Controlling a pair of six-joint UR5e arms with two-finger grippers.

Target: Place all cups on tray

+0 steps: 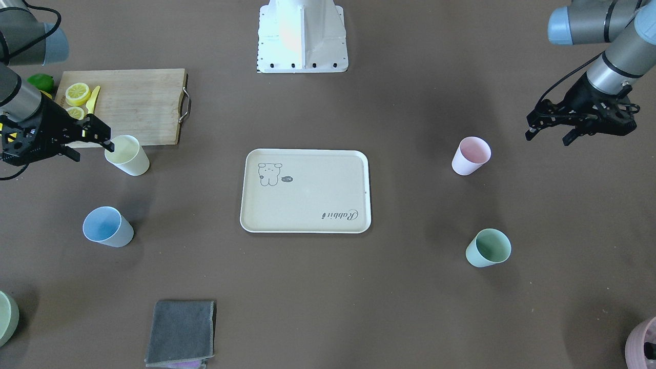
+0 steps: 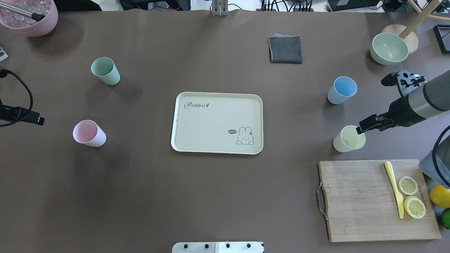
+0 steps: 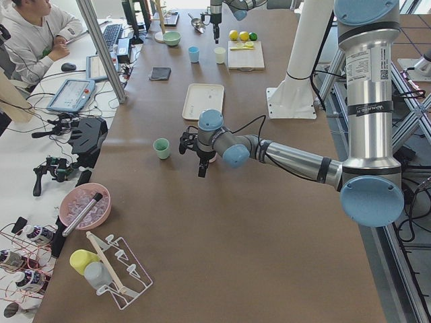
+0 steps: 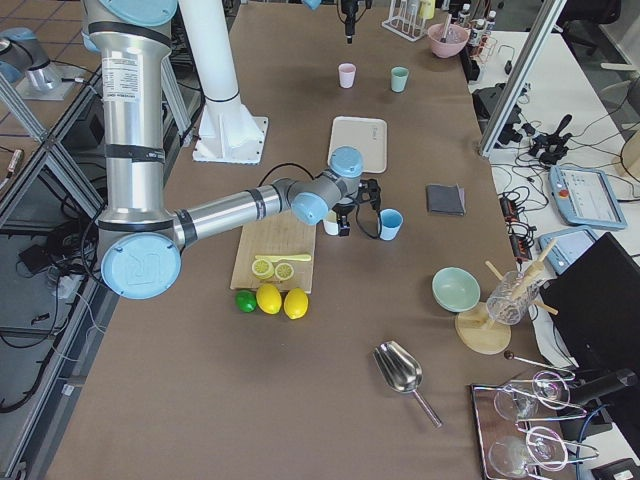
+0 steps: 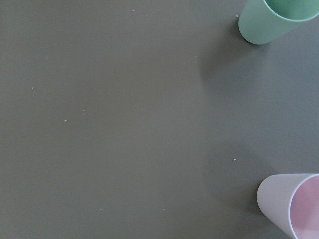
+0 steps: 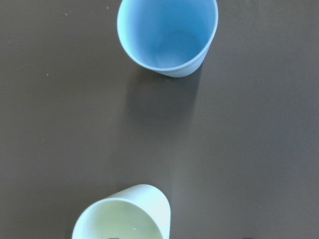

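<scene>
The beige tray (image 1: pixel 307 215) lies mid-table with nothing on it; it also shows in the overhead view (image 2: pixel 211 119). All four cups stand upright on the table around it. The pale yellow cup (image 1: pixel 127 155) and the light blue cup (image 1: pixel 107 227) are on my right side. The pink cup (image 1: pixel 471 155) and the mint green cup (image 1: pixel 488 248) are on my left side. My right gripper (image 1: pixel 92 151) is open, with one fingertip (image 2: pixel 360 129) at the yellow cup's (image 2: pixel 349 138) rim. My left gripper (image 1: pixel 547 134) is open and empty, outward of the pink cup.
A wooden cutting board (image 2: pixel 358 200) with lemon slices and a yellow knife lies beside the yellow cup. A grey cloth (image 2: pixel 285 49), a pale green bowl (image 2: pixel 389 48) and a mauve-pink bowl (image 2: pixel 30 15) sit along the far edge.
</scene>
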